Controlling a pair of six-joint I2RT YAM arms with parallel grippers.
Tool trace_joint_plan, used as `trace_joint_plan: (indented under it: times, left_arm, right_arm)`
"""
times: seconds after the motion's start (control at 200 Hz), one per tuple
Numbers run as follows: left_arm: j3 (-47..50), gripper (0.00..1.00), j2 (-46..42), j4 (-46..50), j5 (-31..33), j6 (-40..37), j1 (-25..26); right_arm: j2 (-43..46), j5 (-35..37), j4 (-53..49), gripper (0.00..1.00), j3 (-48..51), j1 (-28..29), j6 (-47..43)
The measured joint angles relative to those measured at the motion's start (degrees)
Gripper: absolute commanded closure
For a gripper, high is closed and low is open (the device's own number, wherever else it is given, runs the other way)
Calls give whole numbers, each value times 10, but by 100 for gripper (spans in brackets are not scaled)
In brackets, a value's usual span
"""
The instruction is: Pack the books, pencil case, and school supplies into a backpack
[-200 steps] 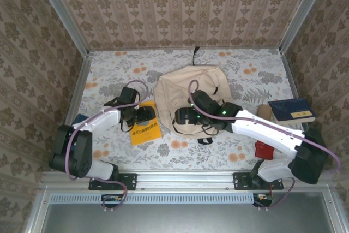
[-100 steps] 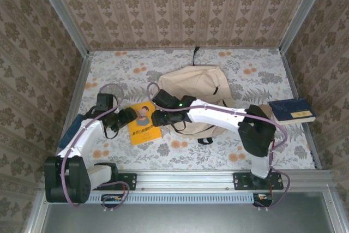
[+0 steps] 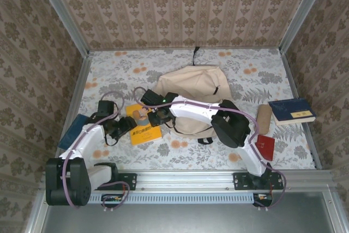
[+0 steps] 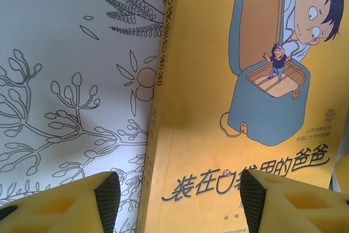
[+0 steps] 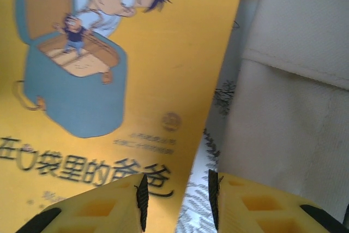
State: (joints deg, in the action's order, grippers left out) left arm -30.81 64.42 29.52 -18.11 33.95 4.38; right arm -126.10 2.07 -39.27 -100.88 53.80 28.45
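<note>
Floral-patterned table [image 3: 114, 72], patterned walls on three sides. Beige backpack [image 3: 191, 88] lies mid-table, its black top loop [image 3: 196, 53] at the far edge. Yellow book [image 3: 146, 133] lies flat just left of the backpack. Left gripper [image 3: 127, 125] sits at the book's left edge. Right arm reaches across the backpack's near side, with the right gripper [image 3: 150, 117] over the book's far right corner. Jaw gaps too small to read here. Navy book [image 3: 292, 110] far right, tan oblong item [image 3: 264, 116] beside it, red square [image 3: 265, 147] nearer. Second navy book [image 3: 72, 130] at the left edge.
</note>
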Motion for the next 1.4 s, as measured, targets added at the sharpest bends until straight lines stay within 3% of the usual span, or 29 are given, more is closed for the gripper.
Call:
trace_joint_plan:
  times: [0.595, 0.9, 1.4]
  left_arm:
    - [17, 37, 54, -45, -45, 13, 0]
    - [31, 45, 51, -73, -80, 25, -10]
    - [50, 55, -2, -177, -208, 110, -7]
  right_arm:
    - [-41, -15, -31, 69, -41, -12, -45]
    - [-34, -43, -2, 70, -16, -18, -45]
    - [-12, -50, 31, 74, 25, -40, -38]
